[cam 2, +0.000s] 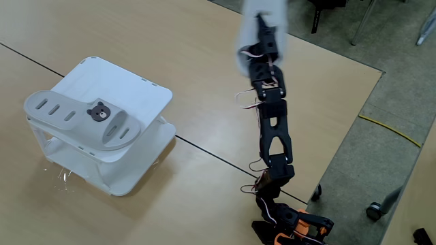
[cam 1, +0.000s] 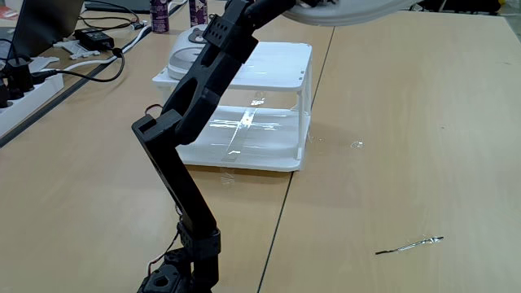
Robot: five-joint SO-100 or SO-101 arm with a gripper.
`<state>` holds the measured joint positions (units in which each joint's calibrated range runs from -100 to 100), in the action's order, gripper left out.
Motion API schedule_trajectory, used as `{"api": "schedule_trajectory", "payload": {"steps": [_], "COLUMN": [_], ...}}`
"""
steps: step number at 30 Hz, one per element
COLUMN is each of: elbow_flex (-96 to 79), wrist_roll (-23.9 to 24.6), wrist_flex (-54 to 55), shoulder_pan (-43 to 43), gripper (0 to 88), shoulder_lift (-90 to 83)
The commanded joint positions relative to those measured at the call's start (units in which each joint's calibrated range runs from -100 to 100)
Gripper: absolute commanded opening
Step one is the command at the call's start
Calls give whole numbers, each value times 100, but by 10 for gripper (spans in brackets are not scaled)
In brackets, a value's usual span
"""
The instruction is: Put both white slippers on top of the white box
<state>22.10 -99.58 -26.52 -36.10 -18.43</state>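
Note:
One white slipper [cam 2: 68, 116] with a brown bear badge [cam 2: 100, 112] lies flat on top of the white box [cam 2: 146, 92], toward its left side; it also shows on the white box [cam 1: 277, 61] as a white slipper [cam 1: 189, 50] partly behind my arm. The other white slipper [cam 2: 278, 20] hangs blurred in the air to the right of the box, well above the table, and its pale underside [cam 1: 358, 10] sits at the top edge. My gripper [cam 2: 261, 26] is shut on this lifted slipper, with the arm stretched out long.
Cables, a power strip [cam 1: 20, 85] and bottles [cam 1: 159, 15] crowd the far left of the table. A thin shiny strip [cam 1: 411, 244] lies on the wood at the near right. The table's edge [cam 2: 354, 116] drops to the floor beside my base.

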Motion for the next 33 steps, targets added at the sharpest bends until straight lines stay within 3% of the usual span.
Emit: {"api": "schedule_trajectory", "payload": {"steps": [1,19,27,33], "elbow_flex": [4,2621,2657,4461], "wrist_roll": [-42,-42,-42,-42], "wrist_flex": [38,47,47,47], "shoulder_pan": [913,4203,4235,4153], "gripper": [8,8,8,8], "shoulder_lift": [-12,2756,2924,4498]}}
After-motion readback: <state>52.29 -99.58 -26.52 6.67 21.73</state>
